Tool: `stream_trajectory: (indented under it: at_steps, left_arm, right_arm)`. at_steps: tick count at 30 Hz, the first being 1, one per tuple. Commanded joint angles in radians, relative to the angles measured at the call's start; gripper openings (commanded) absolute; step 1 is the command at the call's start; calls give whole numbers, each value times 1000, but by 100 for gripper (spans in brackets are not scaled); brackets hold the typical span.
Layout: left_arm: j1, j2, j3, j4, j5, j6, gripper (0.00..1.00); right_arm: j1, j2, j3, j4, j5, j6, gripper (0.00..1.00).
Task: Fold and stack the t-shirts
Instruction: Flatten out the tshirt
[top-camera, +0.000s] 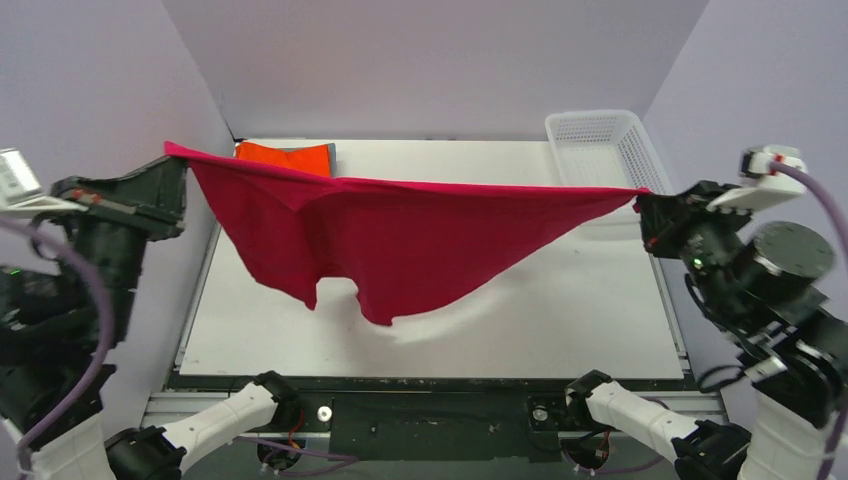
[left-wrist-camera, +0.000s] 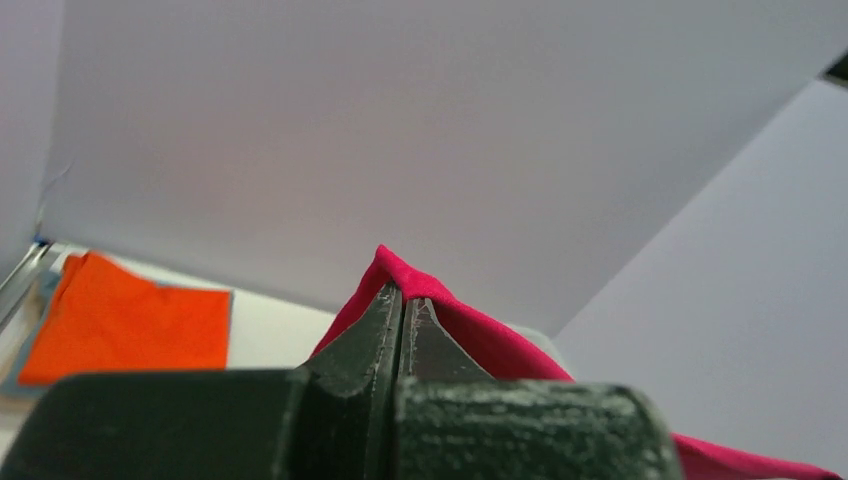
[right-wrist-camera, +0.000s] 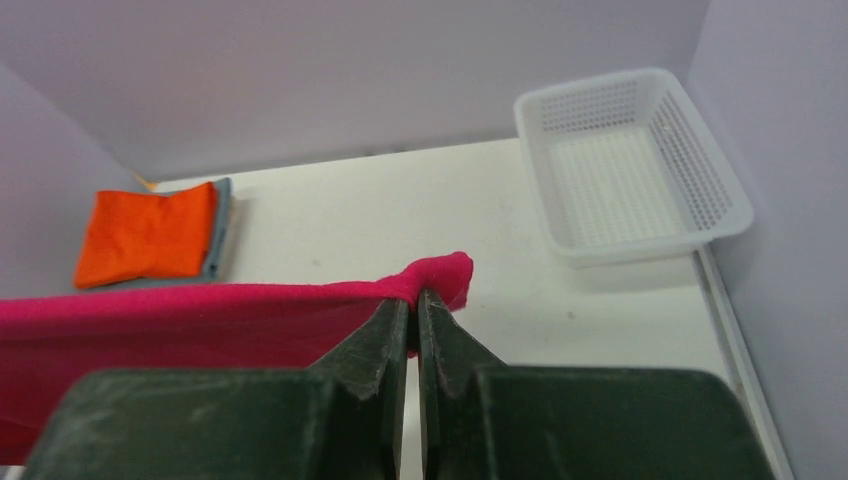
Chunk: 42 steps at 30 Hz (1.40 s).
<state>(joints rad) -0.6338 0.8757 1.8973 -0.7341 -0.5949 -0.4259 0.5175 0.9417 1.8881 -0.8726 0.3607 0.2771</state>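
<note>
Cloth aloft, and this looks like the spreading step. From the top camera, the crimson t-shirt (top-camera: 400, 240) hangs above the table (top-camera: 560, 320), stretched between the left gripper (top-camera: 180, 158) and the right gripper (top-camera: 640, 203), each clamped on one end of its upper edge. Its long axis runs left to right, taut along the top, and the loose body droops to points near the tabletop; whether they touch, I cannot tell. At the far left the orange tee (top-camera: 285, 157) lies folded, and the white basket (top-camera: 600, 135) sits far right. Left wrist view: jaws pinched tight on a red peak of cloth. Right wrist view: jaws closed on a bunched red corner, and a grey-blue tee (right-wrist-camera: 222, 235) shows under the orange one. Next, I'd say, both arms must lower together, keeping tension, to lay it flat for folding.
</note>
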Motion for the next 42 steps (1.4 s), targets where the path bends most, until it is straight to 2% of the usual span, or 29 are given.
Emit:
stream_trajectory:
  at_steps: [1,6,9,13,16,20,23,26,28,31,32,33,34,35,36,37,39,42]
  left_arm:
    - [12,38,220,26,252,142,0]
    - [99,125,474,-53,418,142,0]
    - [204,131,502,-50,464,124,0]
    - [288,114,396,16,466,104,0]
    - [296,144,305,51,411,99,0]
    - [296,217,78,148,290,148,0]
    - [296,299,-140,237,269,198,0]
    - [296,463,-320,370,261,218,0]
    - [296,605,-364,444,232,238,0]
    - [295,898,-266,391,155,263,0]
    - [295,957,-185,370,150,267,0]
    - [296,1075,-136,327,148,275,8]
    - [294,1130,-35,302,146,279,14]
    - [293,1237,17,248,142,278,29]
    - [290,1280,112,224,141,278,36]
    - [289,1357,155,184,140,278,58]
    - [285,1435,263,144,141,276,82]
    - [284,1476,356,118,135,265,86]
  right_arm:
    - [-4,-8,160,-85,-153,-27,0]
    - [-5,-31,269,-104,-263,-5,0]
    - [-5,-40,287,-104,-254,2,0]
    - [-5,-32,272,-104,-156,3,0]
    - [-5,-22,219,-96,-35,-2,0]
    - [-5,37,68,-76,215,-19,0]
    - [-30,157,-61,-66,359,-20,0]
    - [-120,283,-195,-6,308,-2,0]
    - [-192,395,-260,89,154,-2,0]
    - [-256,623,-280,214,83,-13,0]
    - [-262,673,-256,226,86,-20,0]
    - [-269,766,-239,236,92,-31,0]
    - [-272,855,-198,237,121,-33,5]
    - [-274,896,-177,238,136,-42,14]
    - [-276,967,-134,240,156,-48,19]
    - [-276,996,-113,240,163,-56,30]
    - [-279,1069,-29,233,179,-63,43]
    - [-278,1116,18,221,176,-62,53]
